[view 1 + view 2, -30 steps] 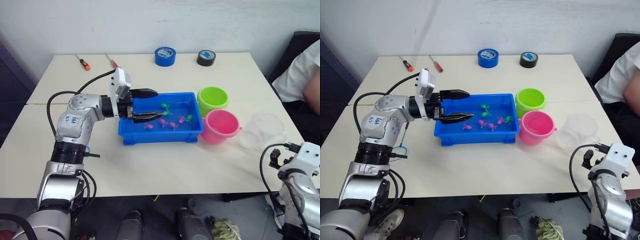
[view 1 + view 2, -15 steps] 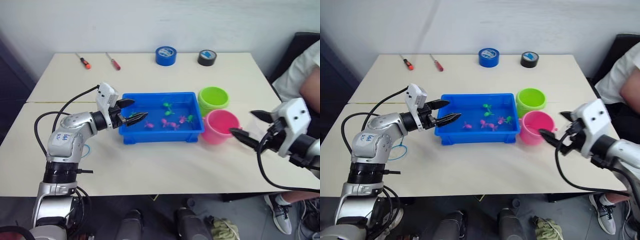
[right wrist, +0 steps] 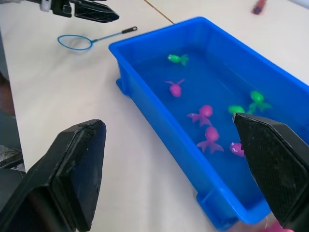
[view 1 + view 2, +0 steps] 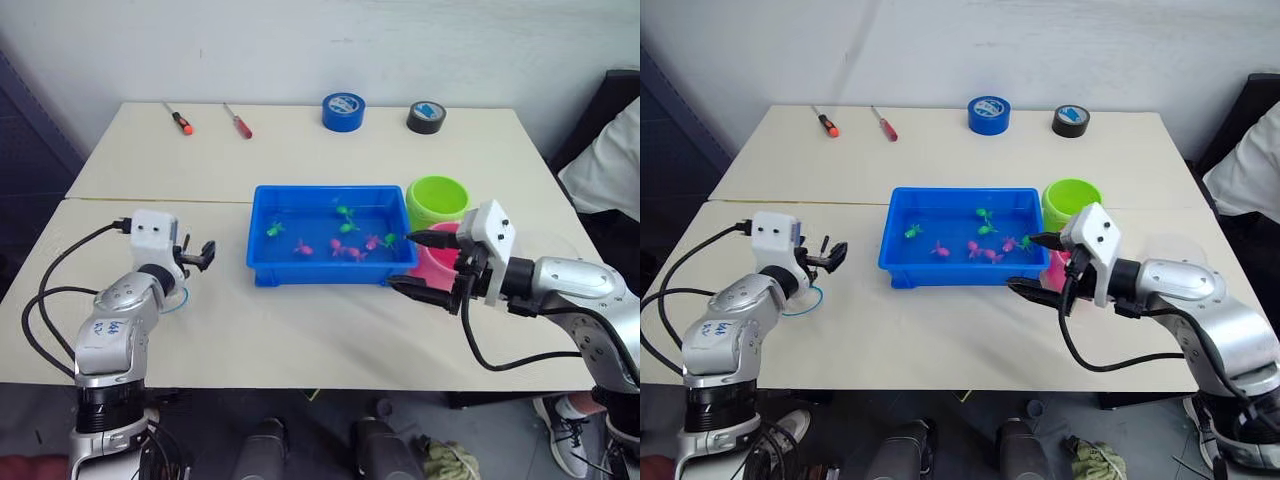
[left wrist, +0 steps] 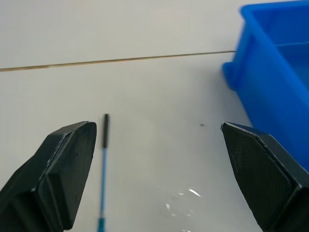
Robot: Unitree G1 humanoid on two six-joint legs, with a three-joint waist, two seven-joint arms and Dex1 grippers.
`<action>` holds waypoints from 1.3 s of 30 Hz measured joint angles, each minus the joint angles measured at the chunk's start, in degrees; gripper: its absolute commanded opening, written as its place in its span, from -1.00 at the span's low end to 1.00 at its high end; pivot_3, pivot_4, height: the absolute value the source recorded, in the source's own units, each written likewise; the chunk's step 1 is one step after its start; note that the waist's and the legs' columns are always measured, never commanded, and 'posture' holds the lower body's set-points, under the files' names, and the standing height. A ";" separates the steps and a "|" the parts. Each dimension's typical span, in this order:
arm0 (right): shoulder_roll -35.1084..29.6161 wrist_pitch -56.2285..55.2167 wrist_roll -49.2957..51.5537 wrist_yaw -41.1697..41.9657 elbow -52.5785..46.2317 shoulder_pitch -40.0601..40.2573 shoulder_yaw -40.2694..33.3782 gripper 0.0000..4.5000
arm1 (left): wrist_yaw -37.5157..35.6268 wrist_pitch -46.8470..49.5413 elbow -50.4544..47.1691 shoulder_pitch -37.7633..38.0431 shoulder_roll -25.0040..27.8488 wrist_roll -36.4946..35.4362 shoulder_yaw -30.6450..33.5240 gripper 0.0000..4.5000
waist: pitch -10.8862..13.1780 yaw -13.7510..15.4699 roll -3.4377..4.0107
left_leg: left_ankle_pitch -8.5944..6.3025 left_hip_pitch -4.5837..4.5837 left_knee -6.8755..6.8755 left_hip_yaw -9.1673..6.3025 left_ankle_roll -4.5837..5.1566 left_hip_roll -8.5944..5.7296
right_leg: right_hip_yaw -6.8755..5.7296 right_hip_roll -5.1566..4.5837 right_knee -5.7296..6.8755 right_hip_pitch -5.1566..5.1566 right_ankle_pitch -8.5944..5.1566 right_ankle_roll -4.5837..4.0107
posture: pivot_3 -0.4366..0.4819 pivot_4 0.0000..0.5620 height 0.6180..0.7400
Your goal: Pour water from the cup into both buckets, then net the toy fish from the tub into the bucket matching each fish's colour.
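Net within our left arm's reach
We hold left gripper [image 5: 157, 176] open over the net [image 3: 91, 39], handle pointing toward the table's back; right gripper [image 4: 428, 265] gapes empty.

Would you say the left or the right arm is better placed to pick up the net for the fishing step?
The left, most likely. The left gripper is open and hovers right by the net, which lies on the table left of the tub. The right gripper sits at the tub's near right corner by the buckets.
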 measured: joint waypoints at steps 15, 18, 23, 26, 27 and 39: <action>2.15 -2.36 -1.96 0.67 -0.34 -0.86 1.67 0.98 | -0.09 -8.73 21.48 -2.11 0.54 0.80 2.28 1.00 | -0.01 -0.04 -0.01 | 0.00 0.01 0.00 0.00 -0.01 0.01 | -0.01 -0.04 0.00 -0.01 0.01 -0.01 | -0.05 -0.47 0.90; 2.38 -2.67 -2.16 0.68 -1.21 -0.87 1.81 0.98 | -0.88 -12.07 28.61 -4.96 1.00 0.93 2.22 1.00 | -0.02 -0.03 -0.03 | 0.00 0.00 0.00 -0.01 -0.01 -0.01 | -0.04 -0.07 -0.01 0.00 0.01 -0.02 | -0.05 -0.47 0.90; 2.46 -3.18 -2.37 0.70 -1.84 -0.91 1.94 0.98 | -2.97 -16.47 35.60 -7.48 1.02 1.32 1.06 1.00 | -0.03 -0.04 -0.05 | 0.00 0.01 -0.02 -0.02 -0.03 0.01 | -0.05 -0.07 0.01 -0.02 0.01 -0.02 | -0.05 -0.47 0.90; 2.49 -3.65 -2.36 0.70 -2.10 -0.91 2.13 0.98 | -3.44 -18.80 38.07 -8.53 1.03 1.78 0.13 1.00 | -0.03 -0.03 -0.05 | 0.00 0.01 -0.01 -0.02 -0.03 0.01 | -0.05 -0.08 0.01 0.00 0.01 -0.02 | -0.05 -0.47 0.90; 2.51 -3.69 -2.36 0.69 -2.12 -0.91 2.13 0.98 | -3.44 -19.33 38.86 -9.04 1.03 1.91 -0.13 1.00 | -0.03 0.05 -0.05 | 0.00 0.01 0.00 -0.02 -0.03 0.00 | -0.06 -0.09 0.02 0.01 0.01 -0.02 | -0.05 -0.47 0.90; 2.53 -3.72 -2.30 0.50 -3.71 -0.61 2.15 1.00 | -3.35 -21.68 41.99 -9.63 2.09 2.44 -0.49 -0.82 | -0.06 -0.23 -0.05 | 0.00 0.06 -0.01 0.01 -0.03 0.02 | -0.02 -0.08 0.07 0.00 0.01 -0.02 | -0.05 -0.47 0.90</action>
